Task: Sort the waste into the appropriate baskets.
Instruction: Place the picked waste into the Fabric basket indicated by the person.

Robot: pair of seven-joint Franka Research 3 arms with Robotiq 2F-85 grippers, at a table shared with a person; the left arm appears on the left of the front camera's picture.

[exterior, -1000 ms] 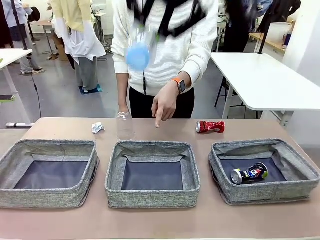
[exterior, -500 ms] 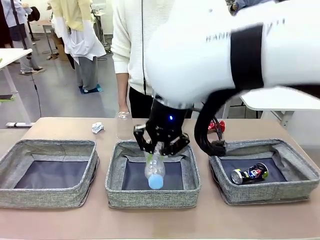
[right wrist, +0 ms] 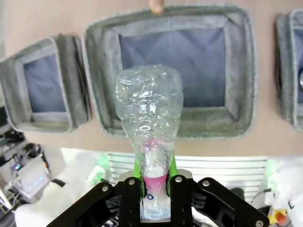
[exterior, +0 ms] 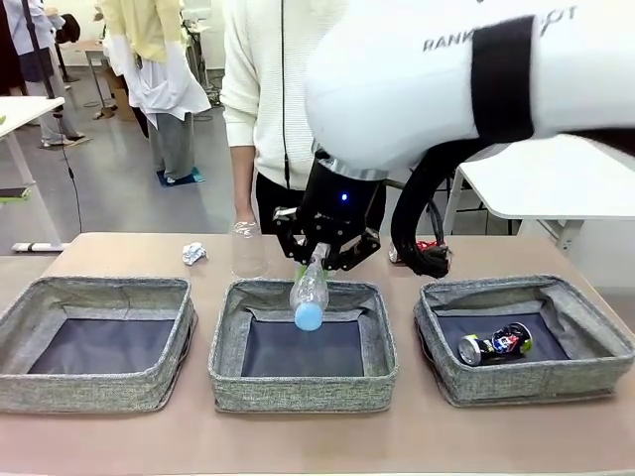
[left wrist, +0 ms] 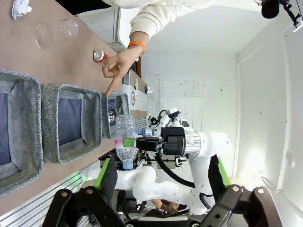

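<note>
The clear plastic bottle (exterior: pixel 310 293) hangs about level over the middle basket (exterior: pixel 303 392), blue cap toward the near side. The right pincer (exterior: pixel 316 260) is clenched on it, green pads pressed to its sides. In the right basket (exterior: pixel 526 382) lies the crushed dark blue-silver can (exterior: pixel 494 345); the left basket (exterior: pixel 94 392) holds nothing I can see. On the bench (exterior: pixel 317 441) beyond the baskets stand a clear plastic cup (exterior: pixel 248 248) and, left of it, a crumpled white paper ball (exterior: pixel 193 254). In the left wrist view the left pincer (left wrist: pixel 161 189) is released, fingers wide apart, and the person's hand (left wrist: pixel 118 61) points at the middle basket.
</note>
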